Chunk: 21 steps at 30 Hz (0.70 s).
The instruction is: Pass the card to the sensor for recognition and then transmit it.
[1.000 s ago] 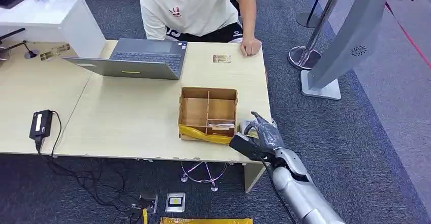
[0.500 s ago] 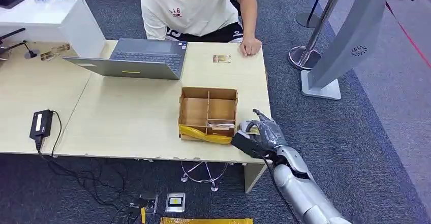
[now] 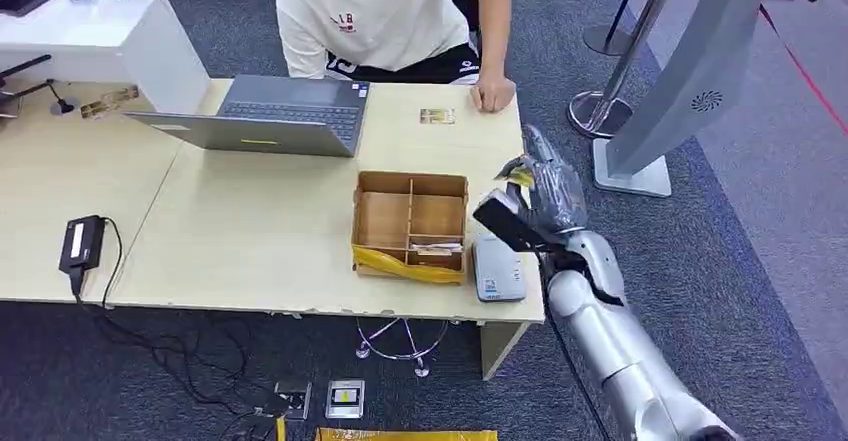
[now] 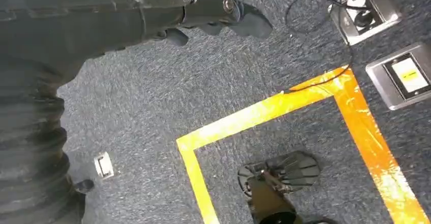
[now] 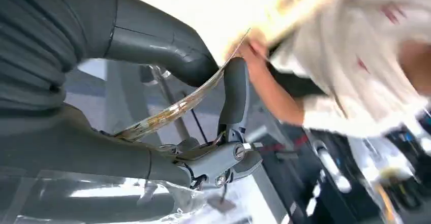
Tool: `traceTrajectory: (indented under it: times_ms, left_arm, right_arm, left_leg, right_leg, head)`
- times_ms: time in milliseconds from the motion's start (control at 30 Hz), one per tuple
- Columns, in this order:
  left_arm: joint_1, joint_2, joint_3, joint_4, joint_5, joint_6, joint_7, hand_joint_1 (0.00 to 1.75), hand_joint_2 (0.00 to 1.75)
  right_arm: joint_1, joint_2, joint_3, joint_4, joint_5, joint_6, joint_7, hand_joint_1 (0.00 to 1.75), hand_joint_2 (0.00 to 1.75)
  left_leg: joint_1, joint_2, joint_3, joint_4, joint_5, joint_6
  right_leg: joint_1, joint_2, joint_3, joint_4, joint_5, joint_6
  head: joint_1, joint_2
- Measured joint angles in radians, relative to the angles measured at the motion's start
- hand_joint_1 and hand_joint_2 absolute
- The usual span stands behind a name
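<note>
right hand (image 3: 545, 196), right of centre, pinches the card (image 3: 518, 171) thinly between thumb and finger; it could slip and drop onto the tabletop (image 3: 270, 231) short of the person (image 3: 390, 11).

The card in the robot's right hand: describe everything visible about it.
The card is thin, seen edge-on in the right wrist view, bowed slightly, with a glossy gold-brown printed face. The right hand pinches it between thumb and a dark finger. In the head view it shows as a yellowish sliver raised above the table's right edge, beyond the grey sensor.
</note>
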Motion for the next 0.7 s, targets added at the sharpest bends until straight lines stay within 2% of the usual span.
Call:
traceTrajectory:
  times_ms: [100, 367, 467, 600, 700]
  left_arm:
    - [-0.001, 0.0, 0.0, 0.0, -0.003, -0.001, 0.0, 0.0, 1.75]
    - [-0.001, -0.002, 0.0, 0.0, -0.004, -0.001, 0.0, 0.0, 1.75]
    - [-0.003, -0.003, 0.0, 0.0, -0.009, -0.002, 0.0, 0.0, 1.75]
    - [-0.018, -0.005, -0.001, 0.0, -0.02, -0.014, 0.002, 0.0, 1.75]
    - [-0.037, -0.011, -0.001, 0.0, -0.029, -0.022, 0.011, 0.0, 1.75]
  right_arm:
    - [-0.039, 0.0, -0.024, -0.044, 0.0, 0.006, 0.001, 1.75, 1.75]
    - [-0.045, 0.0, -0.058, -0.103, 0.002, 0.003, -0.003, 1.75, 1.75]
    - [-0.054, 0.0, -0.067, -0.114, 0.001, 0.005, -0.025, 1.75, 1.75]
    - [-0.129, 0.01, -0.068, -0.115, 0.016, 0.046, -0.071, 1.75, 1.75]
    - [-0.231, 0.043, -0.059, -0.055, 0.083, 0.099, -0.092, 1.75, 1.75]
  left_leg:
    - [0.0, 0.0, 0.001, 0.0, 0.0, 0.0]
    - [0.0, 0.0, 0.001, 0.0, 0.0, 0.0]
    - [0.0, 0.0, 0.001, 0.0, 0.0, 0.0]
    - [0.0, 0.0, 0.0, 0.0, 0.0, 0.0]
    - [0.0, 0.001, 0.0, 0.0, 0.0, 0.0]
  right_leg:
    - [0.0, 0.001, 0.001, 0.0, 0.0, 0.0]
    - [0.0, 0.001, 0.001, 0.0, 0.0, 0.0]
    - [0.0, 0.001, 0.001, 0.0, 0.0, 0.0]
    - [0.0, 0.001, 0.001, 0.0, 0.001, 0.0]
    - [0.0, 0.001, 0.0, 0.002, 0.001, 0.0]
  head:
    - [0.0, 0.0]
    - [0.0, 0.0]
    - [0.0, 0.0]
    - [0.0, 0.0]
    - [0.0, 0.0]
